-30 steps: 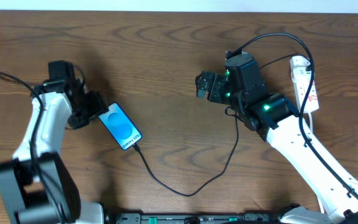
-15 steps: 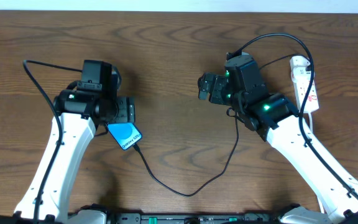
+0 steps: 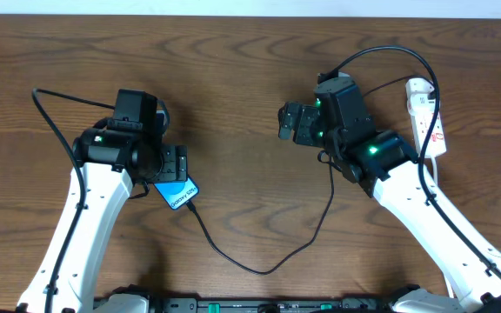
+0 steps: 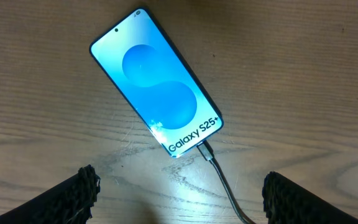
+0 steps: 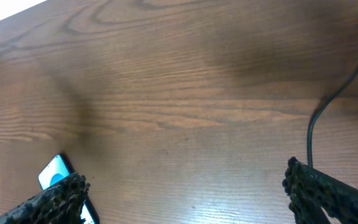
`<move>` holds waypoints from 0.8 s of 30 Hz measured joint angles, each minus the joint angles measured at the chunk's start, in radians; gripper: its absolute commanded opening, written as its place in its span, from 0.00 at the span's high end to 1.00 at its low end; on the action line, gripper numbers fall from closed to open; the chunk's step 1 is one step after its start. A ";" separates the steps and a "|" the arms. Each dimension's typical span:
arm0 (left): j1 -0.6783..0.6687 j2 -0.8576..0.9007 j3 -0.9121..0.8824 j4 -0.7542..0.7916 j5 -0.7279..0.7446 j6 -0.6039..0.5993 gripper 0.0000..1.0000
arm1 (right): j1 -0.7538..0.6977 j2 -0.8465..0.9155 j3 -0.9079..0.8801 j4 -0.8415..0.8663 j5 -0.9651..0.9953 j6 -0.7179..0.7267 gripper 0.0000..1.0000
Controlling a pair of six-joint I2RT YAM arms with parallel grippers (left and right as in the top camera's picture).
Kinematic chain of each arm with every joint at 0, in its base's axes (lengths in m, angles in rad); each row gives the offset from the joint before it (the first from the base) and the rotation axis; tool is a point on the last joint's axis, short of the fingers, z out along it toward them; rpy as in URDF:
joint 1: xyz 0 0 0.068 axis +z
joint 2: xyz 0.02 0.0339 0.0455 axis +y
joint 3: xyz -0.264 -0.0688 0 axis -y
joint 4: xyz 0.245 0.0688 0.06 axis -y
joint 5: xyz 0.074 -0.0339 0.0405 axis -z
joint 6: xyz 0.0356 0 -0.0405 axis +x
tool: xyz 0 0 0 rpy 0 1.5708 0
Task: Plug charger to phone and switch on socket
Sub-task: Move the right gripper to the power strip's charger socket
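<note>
My left gripper (image 3: 174, 163) hangs right over the phone (image 3: 176, 192) on the left side of the table (image 3: 233, 69), and from overhead it hides the far half of the screen. In the left wrist view my left gripper (image 4: 180, 182) stands wide, one finger to each side, with nothing between them but bare wood and a stretch of cable. The phone (image 4: 157, 84) lies flat and slanted, its blue screen lit, clear of both fingers. The charger (image 4: 219, 180) has its plug tip seated in the phone's near edge, just by the Galaxy lettering.

From above, the charger (image 3: 259, 268) runs off the phone's near-right corner, loops toward the near edge of the table, then climbs up under my right arm.

My right gripper (image 3: 283, 122) is out over the middle of the table, well apart from the phone. Through the right wrist view my right gripper (image 5: 185, 186) is spread wide and empty, with a corner of the phone (image 5: 55, 174) peeking in at the left.

The socket (image 3: 426, 113) lies at the far right, beyond my right arm. I cannot tell how its switch is set.
</note>
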 measured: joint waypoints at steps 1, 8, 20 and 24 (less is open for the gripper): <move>0.000 0.000 0.000 0.000 0.000 0.000 0.13 | 0.000 0.000 0.000 -0.007 0.000 0.000 0.01; 0.000 0.000 0.000 0.000 0.000 0.000 0.13 | 0.000 0.000 0.000 -0.039 0.002 -0.002 0.01; 0.000 0.000 0.000 0.000 0.000 0.000 0.13 | -0.203 0.002 0.093 -0.298 -0.148 -0.132 0.01; 0.000 0.000 0.000 0.000 0.000 0.000 0.13 | -0.386 0.002 0.180 -0.499 -0.247 -0.236 0.01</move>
